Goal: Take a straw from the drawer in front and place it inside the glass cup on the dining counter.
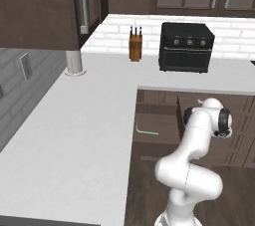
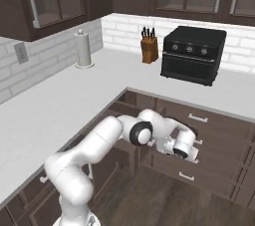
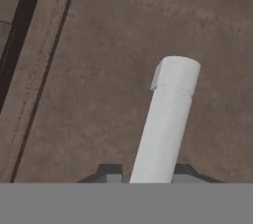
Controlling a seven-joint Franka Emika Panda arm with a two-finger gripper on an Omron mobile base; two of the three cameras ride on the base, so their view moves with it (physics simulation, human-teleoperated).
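At the bottom centre of the hand view, the gripper (image 3: 147, 173) is seen closed narrowly about a white handle (image 3: 168, 114), one dark fingertip (image 3: 111, 172) being set on each side of the bar. The handle is shown running up and to the right across the brown wood front of the drawer (image 3: 99, 70).

In the right base view, the arm (image 2: 99, 145) is stretched from the lower left towards the centre right, and its hand is held against the drawer (image 2: 172, 166), which is drawn well forward of the fronts around it.

In the left base view, the straw (image 1: 147, 132) is found just right of centre. It is laid flat on a dark brown surface below the counter (image 1: 74, 135) edge, left of the arm (image 1: 191, 170). Whether it lies inside the held drawer cannot be told.

On the counter, towards the top of the frame, a knife block (image 1: 135, 46) and a black oven (image 1: 185, 47) are stood near each other before the white brick wall. A paper towel roll (image 2: 83, 48) is seen at the upper left of the right base view.
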